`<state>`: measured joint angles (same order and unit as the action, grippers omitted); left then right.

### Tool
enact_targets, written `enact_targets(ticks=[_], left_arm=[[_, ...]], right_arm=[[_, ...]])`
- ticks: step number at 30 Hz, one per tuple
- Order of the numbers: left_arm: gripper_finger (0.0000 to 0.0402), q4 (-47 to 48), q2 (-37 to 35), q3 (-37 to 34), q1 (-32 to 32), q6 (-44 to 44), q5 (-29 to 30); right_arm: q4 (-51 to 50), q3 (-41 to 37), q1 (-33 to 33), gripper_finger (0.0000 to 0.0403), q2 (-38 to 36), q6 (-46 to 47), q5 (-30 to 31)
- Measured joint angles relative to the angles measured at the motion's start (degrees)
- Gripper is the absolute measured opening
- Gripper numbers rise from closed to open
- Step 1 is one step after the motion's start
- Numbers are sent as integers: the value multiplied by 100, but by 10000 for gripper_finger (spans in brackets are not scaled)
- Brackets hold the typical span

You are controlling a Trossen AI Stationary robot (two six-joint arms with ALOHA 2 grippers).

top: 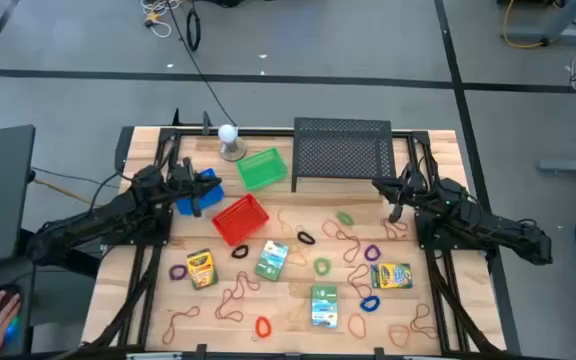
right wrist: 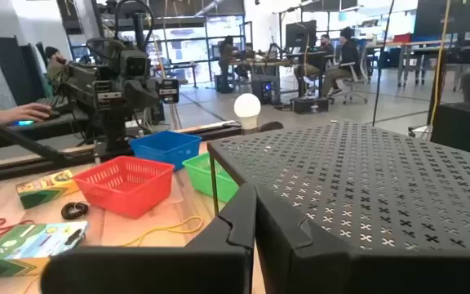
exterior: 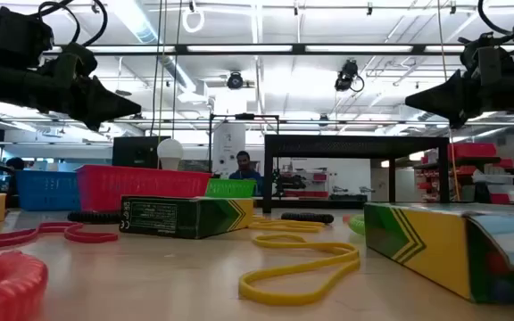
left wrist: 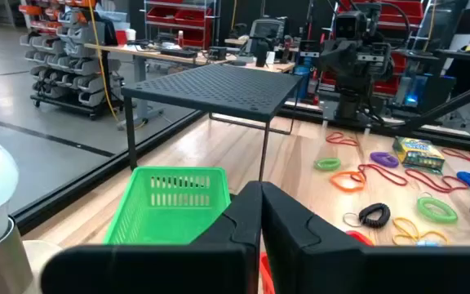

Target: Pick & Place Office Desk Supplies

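2 arms parked at mid-table, nothing held. Left end effector (top: 196, 190) is closed and empty, hovering over the blue basket (top: 196, 193) near the left edge of the table (top: 438, 150). Red basket (top: 239, 218) sits just beside it toward the middle, green basket (top: 261, 168) a little further back next to the white ball on a stand (top: 229, 140).

Supplies lie loose on the front half of the table: a crayon box (top: 201, 268) at front-left, 2 more crayon boxes (top: 271, 259) (top: 324, 305) near centre, a 4th crayon box (top: 391, 275) at right. Rubber bands (top: 232, 297) and small coloured loops (top: 322, 266) are scattered between them, several overlapping.

Black mesh rack (top: 342, 152) stands at the back, right of centre. Right end effector (top: 396, 192) is closed, empty, just beside the rack's front-right corner.

Judgement: no pick has begun. To do it well, open the fingers before descending, take a crayon box first (flat, firm sides), approach straight down and grip across its narrow width. Bands are thin and tangled; likely to drag neighbours.

Room: front half is open overhead. Right arm should pull clear of the rack's edge before lowering; left arm has basket rims directly below
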<state>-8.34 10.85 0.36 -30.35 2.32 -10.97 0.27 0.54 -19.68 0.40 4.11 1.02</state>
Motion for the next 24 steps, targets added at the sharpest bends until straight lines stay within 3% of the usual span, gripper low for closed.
enact_targets(ticks=[14,20,24], left_arm=[[13,11,20,-1,0,-71,320],[13,-31,34,0,0,-47,355],[13,-50,126,0,5,387,-47]], right_arm=[[-5,0,0,9,41,1,-243],[-7,0,0,5,606,-2,-246],[-7,0,0,3,1106,-52,-219]])
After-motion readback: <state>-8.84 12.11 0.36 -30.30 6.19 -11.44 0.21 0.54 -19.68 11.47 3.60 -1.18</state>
